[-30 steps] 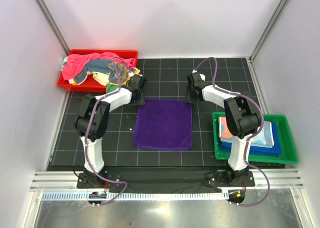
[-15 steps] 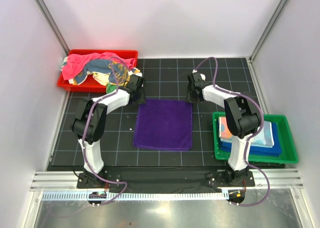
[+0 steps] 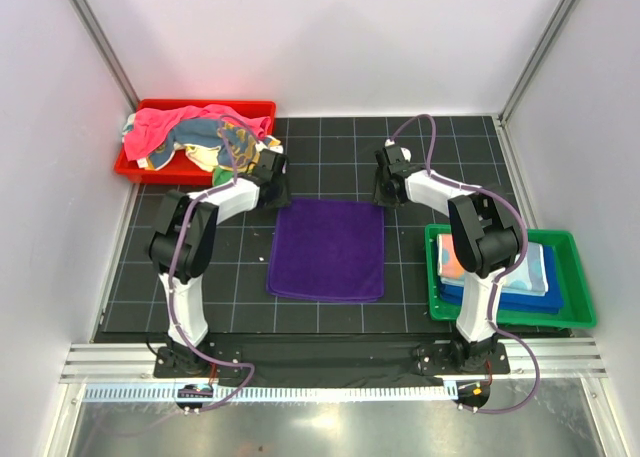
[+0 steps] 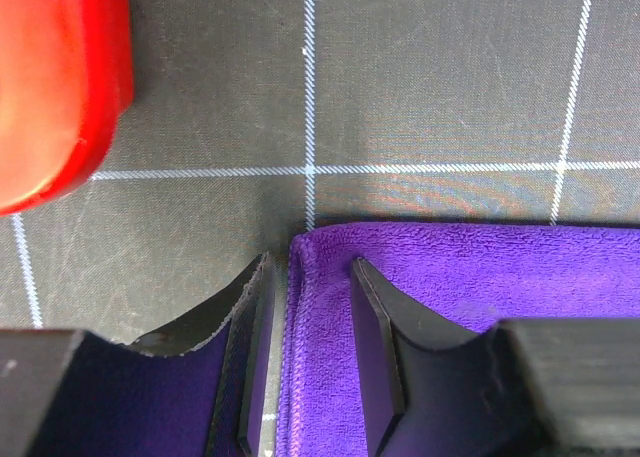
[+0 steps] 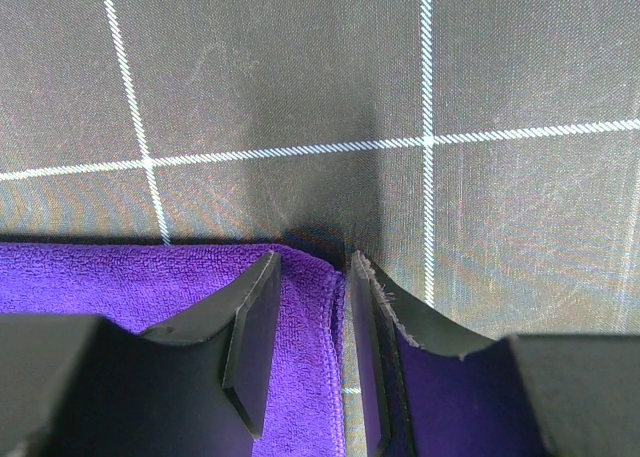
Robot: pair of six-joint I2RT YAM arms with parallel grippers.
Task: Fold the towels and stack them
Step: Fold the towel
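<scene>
**Top external:** purple towel (image 3: 327, 249) lies flat at the centre of the grid mat (image 3: 330, 157). The left gripper (image 3: 277, 184) and right gripper (image 3: 383, 189) are at its two far corners.

**Left wrist:** jaws parted, straddling the corner hem, not yet pinching.

**Right wrist:** likewise, with a narrower gap.

The cloth looks plush, light and limp, so it is best pinched at both corners.

Flat towel (image 3: 326, 249) centred on mat (image 3: 330, 147), towel heap (image 3: 195, 137) in far-left tray (image 3: 140, 174), folded stack (image 3: 530, 272) in near-right tray (image 3: 520, 320).
</scene>
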